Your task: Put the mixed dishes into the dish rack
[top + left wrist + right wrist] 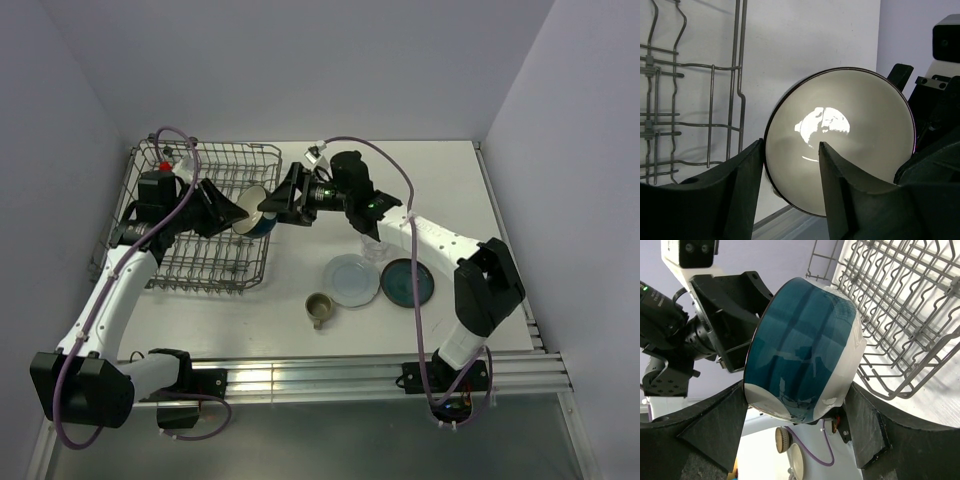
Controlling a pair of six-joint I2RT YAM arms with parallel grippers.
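**A:** How far along is the loading?

**B:** Barely begun, I'd say. The large grey wire dish rack (215, 160) sits at 9 o'clock on the white table (290, 295). No dish shows among the tines I can see, though the left arm covers part of it.

**A:** And the left end effector (791, 150)?

**B:** Released. Its jaws stand apart and straddle the rim of the cream-inside dark-rimmed bowl (860, 130), one finger inside and one outside, not pinching.

**A:** So what carries the bowl?

**B:** The right end effector (799, 387). It clamps the teal-walled bowl between its rim and its base. The bowl hangs on edge in the air at the rack's 3 o'clock side, mouth toward the left arm. It looks like a handover in mid-step.

**A:** What is left?

**B:** Four dishes on the table, at 4 to 5 o'clock from the bowl:
- the small olive-brown mug (319, 308);
- the pale blue plate (352, 282), at the mug's 2 o'clock;
- the clear glass tumbler (372, 248), just beside that plate at 1 o'clock;
- the dark teal plate (408, 282), at the pale plate's 3 o'clock, rim to rim. I cannot tell whether they touch.
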